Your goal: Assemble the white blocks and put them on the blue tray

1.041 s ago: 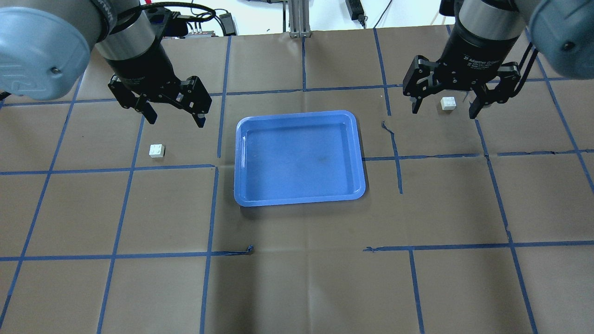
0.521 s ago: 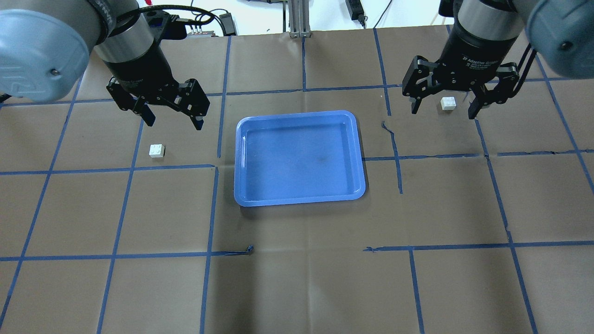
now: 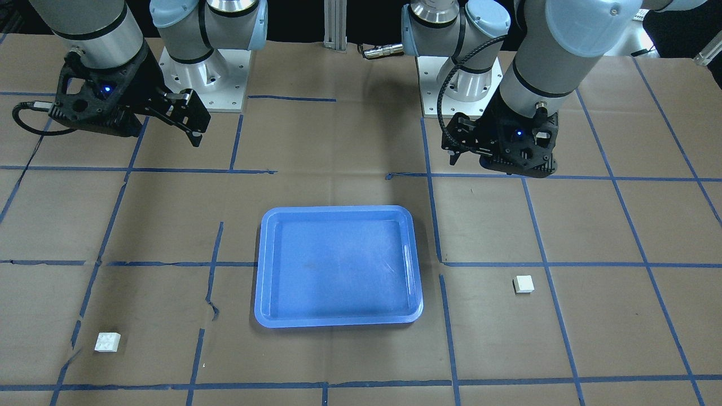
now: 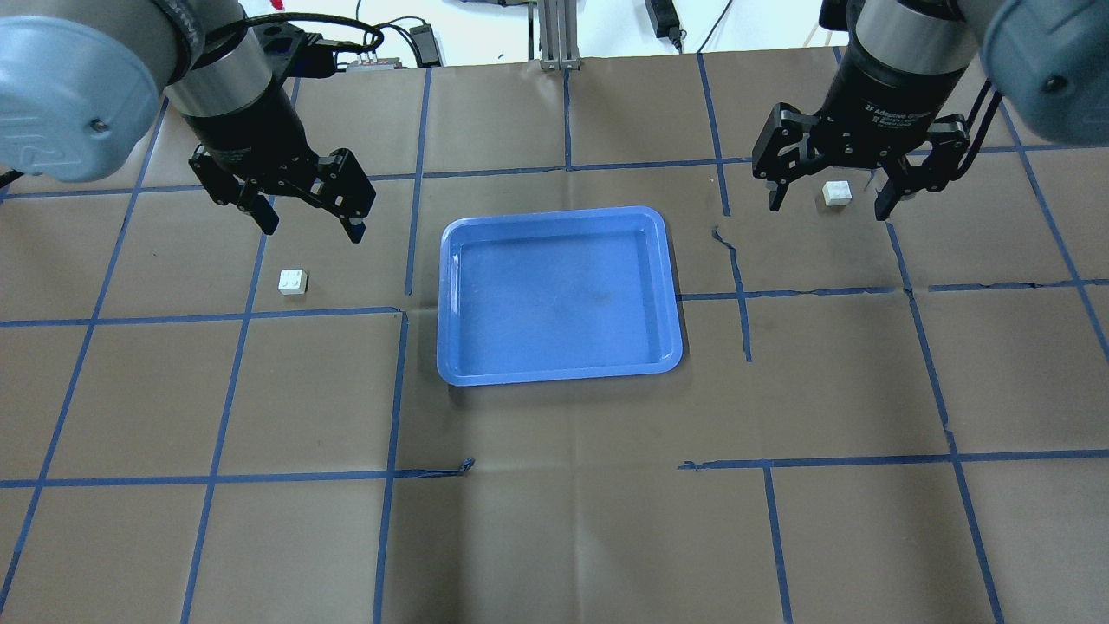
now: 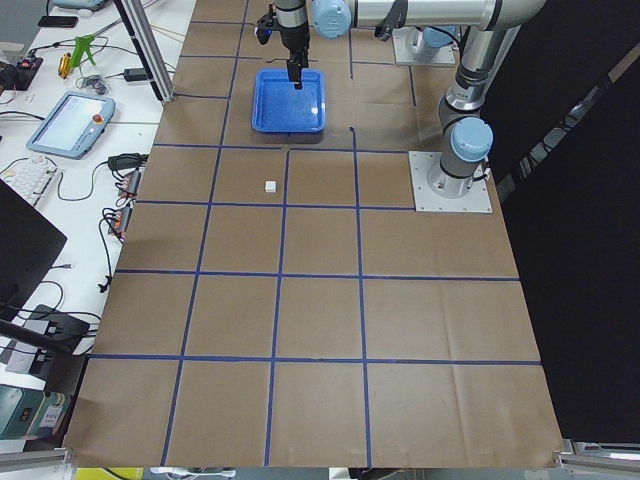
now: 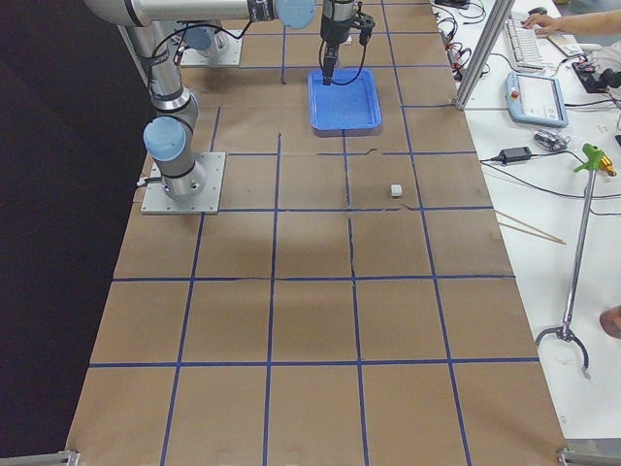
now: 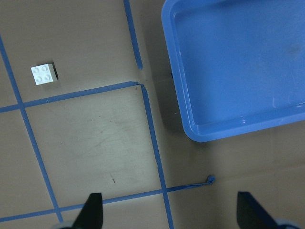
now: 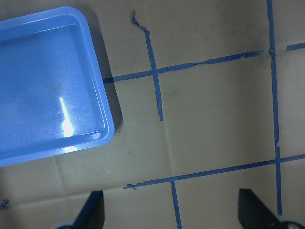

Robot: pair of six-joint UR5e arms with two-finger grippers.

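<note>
Compared with a second ago, the left gripper [image 4: 310, 228] has shifted toward the counter's left edge and a little back toward the robot, its fingers spread wide and holding nothing. The right gripper [image 4: 827, 211] has hardly moved, its fingers likewise wide apart and empty. Neither white block nor the blue tray [image 4: 554, 303] has moved. The left white block [image 4: 293, 281] sits studs up on the brown counter [image 4: 554, 537], left of the tray and just ahead of the left gripper. The right white block [image 4: 837, 192] lies well to the right of the tray. From overhead it appears framed between the right fingers, but the front-facing view shows that gripper raised and well apart from it. In the front-facing view each wrist housing hides most of its fingers, so only one black finger shows per arm. The wrist cameras catch just the dark, blurred fingertips at the bottom edge. In both side views the arms are small and far, overlapping the tray. Blue tape lines [image 4: 390, 390] divide the counter into squares, some torn or curled. Beside the counter, white benches carry a teach pendant [image 5: 70, 120], cables and a long reach-grabber tool [image 6: 582, 252].
</note>
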